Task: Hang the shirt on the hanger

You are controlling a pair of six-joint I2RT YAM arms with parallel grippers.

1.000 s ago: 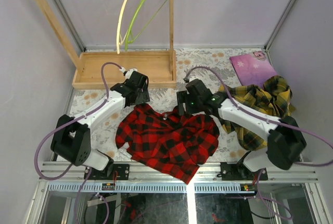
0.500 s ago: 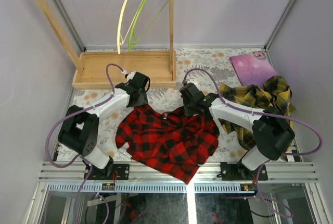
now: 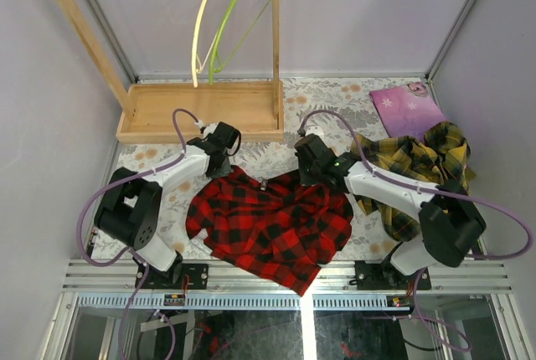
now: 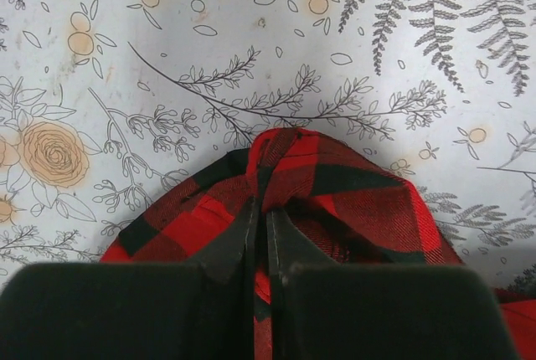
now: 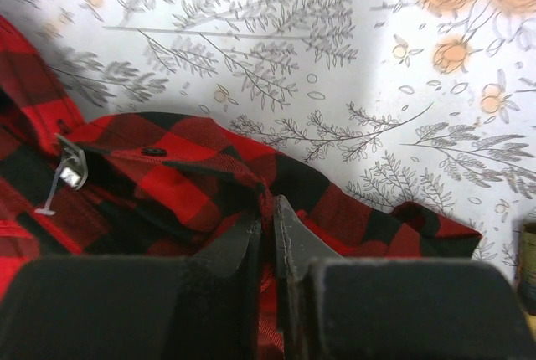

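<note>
Shirt cloth is pinched in both sets of jaws. The left gripper is pressed together on a raised fold of red-and-black plaid at the garment's far-left edge. The right gripper is closed the same way on a fold beside the collar, near a dark button and a small clear tag.

Each hold looks thin, only a ridge of fabric, so I judge that a lift could let the cloth slide out. The risk grows because the rest of the garment lies crumpled on the floral table cover and would drag with its weight. The two grips may also not sit at matching shoulder points; if so, the shirt would hang lopsided with the neck opening shut.

Farther out, the hanger hangs from the wooden rack at the far side, close against the lime-green hanger and well apart from the shirt. Reaching it means carrying cloth over the rack's base tray. A trailing sleeve could catch there, or a nudge could set both hangers swinging. The yellow plaid shirt lies just beside the right arm and could be swept along.
</note>
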